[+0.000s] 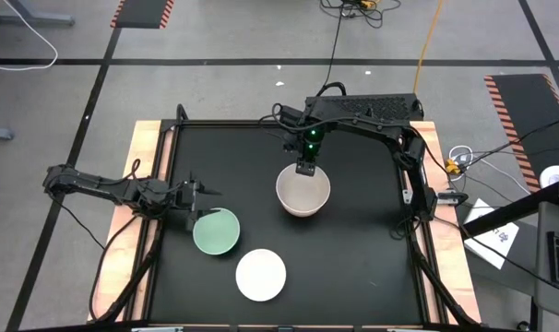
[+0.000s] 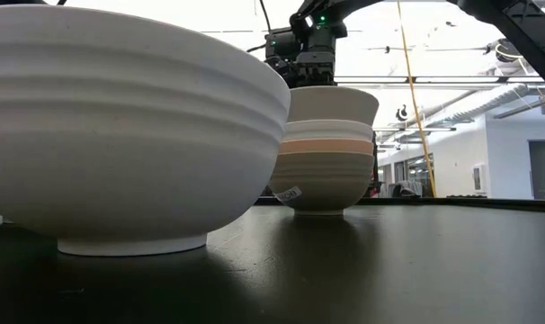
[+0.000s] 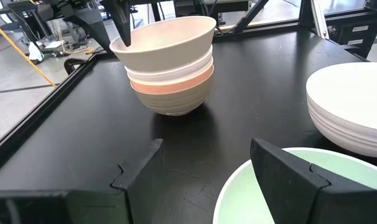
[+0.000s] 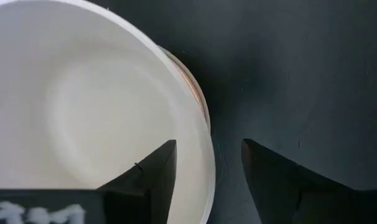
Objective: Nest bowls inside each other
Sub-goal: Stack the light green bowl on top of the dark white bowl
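Note:
A stack of nested bowls (image 1: 303, 191) stands at the table's middle: a beige bowl (image 3: 170, 37) on top, then a white, an orange-coral (image 2: 326, 145) and an olive-grey one (image 2: 322, 180), whose foot rests on the table. My right gripper (image 4: 208, 143) points down over the stack's far rim, open, one finger above the beige bowl's inside and one outside, with the rim (image 4: 210, 165) free between them. A mint green bowl (image 1: 216, 231) and a white bowl (image 1: 261, 275) rest on the table at the near left. My left gripper (image 3: 205, 144) waits open beside the mint bowl.
The black tabletop (image 1: 362, 258) has a raised wooden border (image 1: 141, 166) on its left and right sides. Bare table lies to the right of the stack and toward the near right corner. The white bowl (image 2: 120, 135) fills the low view's left foreground.

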Tool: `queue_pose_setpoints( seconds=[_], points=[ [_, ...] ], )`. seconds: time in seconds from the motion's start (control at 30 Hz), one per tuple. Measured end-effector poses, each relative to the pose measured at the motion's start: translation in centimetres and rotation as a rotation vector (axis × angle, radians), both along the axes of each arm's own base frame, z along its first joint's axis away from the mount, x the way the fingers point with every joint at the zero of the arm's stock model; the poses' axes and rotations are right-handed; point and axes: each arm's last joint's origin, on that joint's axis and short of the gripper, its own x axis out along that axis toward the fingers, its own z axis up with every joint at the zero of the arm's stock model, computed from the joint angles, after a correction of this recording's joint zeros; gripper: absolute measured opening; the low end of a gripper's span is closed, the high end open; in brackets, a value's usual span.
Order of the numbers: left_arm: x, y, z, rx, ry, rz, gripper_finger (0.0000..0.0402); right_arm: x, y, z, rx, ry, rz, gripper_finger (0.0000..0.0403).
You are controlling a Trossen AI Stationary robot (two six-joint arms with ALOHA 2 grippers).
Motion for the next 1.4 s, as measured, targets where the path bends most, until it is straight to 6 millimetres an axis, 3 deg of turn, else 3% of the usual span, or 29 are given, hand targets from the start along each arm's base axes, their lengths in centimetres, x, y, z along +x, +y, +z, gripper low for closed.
queue_pose_setpoints(
  seconds=[0.2,0.53,0.77,0.87,1.0,1.4],
  points=[
    [0.0,0.0,0.0,0.0,0.001,0.0,0.0241,-0.5,0.2,1.3,-0.018,-0.039,0.041,0.0182],
    [0.0,0.0,0.0,-0.022,-0.003,0.007,0.0241,-3.9,2.7,10.6,-0.1,-0.472,0.106,0.0183],
    [0.1,0.0,0.2,-0.026,-0.023,0.007,0.0241,-7.2,5.2,15.1,-0.143,-0.641,0.157,0.0183],
    [0.1,0.0,0.2,-0.026,-0.025,0.007,0.0241,-7.8,5.9,15.3,-0.125,-0.711,0.156,0.0183],
    [0.1,0.0,0.2,-0.026,-0.025,0.007,0.0241,-9.0,7.0,13.9,-0.119,-0.79,0.179,0.0183],
    [0.1,0.0,0.3,-0.027,-0.03,0.007,0.0241,-17.2,8.5,9.4,-0.182,-0.94,0.093,0.0183]
  ],
)
